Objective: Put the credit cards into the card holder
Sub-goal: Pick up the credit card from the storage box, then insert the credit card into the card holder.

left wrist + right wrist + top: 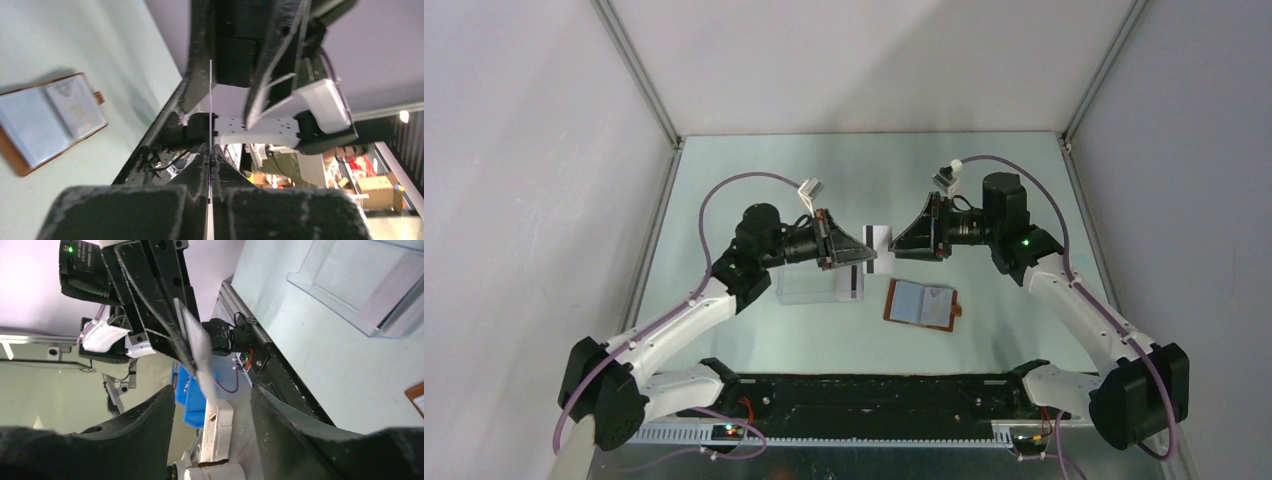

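Observation:
My left gripper (pixel 862 255) is shut on a pale credit card (pixel 881 238) with a dark stripe and holds it above the table. In the left wrist view the card (pixel 210 95) shows edge-on, pinched between the pads of my left gripper (pixel 210 152). My right gripper (pixel 902 240) faces it from the right, open. In the right wrist view the card's free end (pixel 199 347) reaches into the gap of my right gripper (pixel 212 397), clear of both fingers. The card holder (pixel 921 303) lies open and flat just below them, brown outside, pale blue-grey inside. A second card (pixel 852 283) rests in the clear stand.
A clear plastic stand (pixel 814 285) sits on the table under my left gripper, also seen as the clear stand (pixel 365 285) in the right wrist view. Metal frame posts and grey walls enclose the table. A black rail (pixel 874 395) runs along the near edge.

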